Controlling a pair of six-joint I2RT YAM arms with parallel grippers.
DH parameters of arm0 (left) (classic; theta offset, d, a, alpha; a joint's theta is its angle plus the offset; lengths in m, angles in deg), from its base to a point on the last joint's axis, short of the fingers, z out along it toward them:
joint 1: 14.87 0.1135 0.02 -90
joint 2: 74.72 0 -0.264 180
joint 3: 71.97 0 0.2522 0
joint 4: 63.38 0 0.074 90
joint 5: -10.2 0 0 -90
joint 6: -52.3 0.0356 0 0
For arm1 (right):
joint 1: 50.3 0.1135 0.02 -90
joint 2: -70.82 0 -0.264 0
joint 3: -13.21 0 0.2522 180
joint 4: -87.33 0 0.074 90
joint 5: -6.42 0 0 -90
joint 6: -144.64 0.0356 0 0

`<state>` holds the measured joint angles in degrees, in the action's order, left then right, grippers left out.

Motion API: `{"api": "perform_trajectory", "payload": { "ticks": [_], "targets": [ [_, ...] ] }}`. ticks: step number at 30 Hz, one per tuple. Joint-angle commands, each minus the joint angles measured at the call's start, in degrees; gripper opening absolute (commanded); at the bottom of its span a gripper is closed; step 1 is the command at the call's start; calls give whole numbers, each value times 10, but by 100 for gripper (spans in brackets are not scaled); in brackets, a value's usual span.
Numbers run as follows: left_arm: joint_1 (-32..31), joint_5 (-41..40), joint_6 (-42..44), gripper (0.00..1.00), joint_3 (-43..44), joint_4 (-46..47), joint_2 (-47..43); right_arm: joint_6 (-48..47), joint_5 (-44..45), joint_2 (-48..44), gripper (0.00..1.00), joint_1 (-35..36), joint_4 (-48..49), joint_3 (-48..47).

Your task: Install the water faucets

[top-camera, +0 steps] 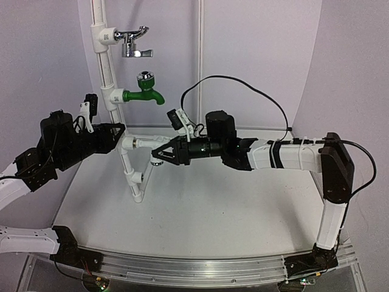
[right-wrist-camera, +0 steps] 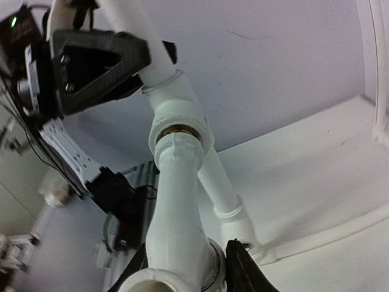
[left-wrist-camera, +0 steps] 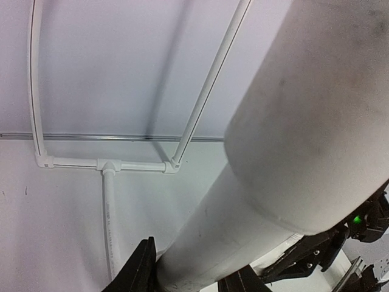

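The white faucet (top-camera: 149,143) lies level, its end set against the brass-ringed mouth of a fitting (right-wrist-camera: 177,115) low on the upright pipe (top-camera: 104,61), and its shiny knob (top-camera: 157,162) points down. The right claw (right-wrist-camera: 185,267) is clamped around the faucet's body, one finger on each side. The left claw (top-camera: 120,132) is closed on the pipe just beside the fitting, on the other side. Higher up the same pipe are a green tap (top-camera: 146,94) and, above that, a chrome tap (top-camera: 134,44). The pipe frame stands on a white table (top-camera: 219,207).
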<state>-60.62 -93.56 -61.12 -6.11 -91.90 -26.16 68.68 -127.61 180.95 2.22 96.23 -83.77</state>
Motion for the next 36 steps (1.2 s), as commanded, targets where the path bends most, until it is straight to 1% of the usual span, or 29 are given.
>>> {"api": "perform_trajectory", "payload": {
  "ticks": [1, 5, 7, 8, 10, 12, 15, 18, 20, 23, 25, 27, 30, 32, 34, 36],
  "targets": [
    [-8, 73, -71, 0, -2, -17, 32, 401, -3, -8, 21, 24, 171, -5],
    [-8, 64, -69, 0, -3, -21, 27, 481, 35, -27, 54, 14, 175, 25],
    [-8, 62, -72, 0, -4, -22, 21, 441, 44, -52, 71, 14, 159, 39],
    [-8, 62, -73, 0, -4, -22, 19, 406, 53, -69, 77, 14, 137, 50],
    [-8, 63, -73, 0, -4, -23, 17, 307, 83, -104, 84, 13, 108, 84],
    [-7, 66, -73, 0, -4, -24, 17, 162, 123, -150, 87, 13, 57, 123],
    [-8, 71, -73, 0, -4, -24, 17, -43, 215, -201, 90, 14, -55, 144],
    [-7, 73, -72, 0, -5, -26, 17, -296, 216, -238, 91, 18, -119, 160],
    [-7, 72, -72, 0, -4, -26, 16, -497, 217, -259, 92, 29, -132, 176],
    [-7, 72, -70, 0, -2, -27, 18, -688, 233, -267, 93, 41, -125, 176],
    [-7, 72, -70, 0, -2, -28, 20, -810, 217, -265, 93, 43, -91, 182],
    [-7, 71, -71, 0, -2, -28, 22, -908, 195, -256, 94, 43, -59, 185],
    [-7, 71, -73, 0, -3, -29, 23, -1004, 174, -225, 94, 43, -50, 158],
    [-7, 71, -73, 0, -2, -29, 23, -1085, 181, -200, 94, 43, -35, 150],
    [-7, 71, -72, 0, -1, -29, 23, -1136, 185, -178, 94, 43, -3, 148],
    [-7, 72, -73, 0, 1, -29, 24, -1166, 187, -157, 93, 43, 38, 141]
  ]
}}
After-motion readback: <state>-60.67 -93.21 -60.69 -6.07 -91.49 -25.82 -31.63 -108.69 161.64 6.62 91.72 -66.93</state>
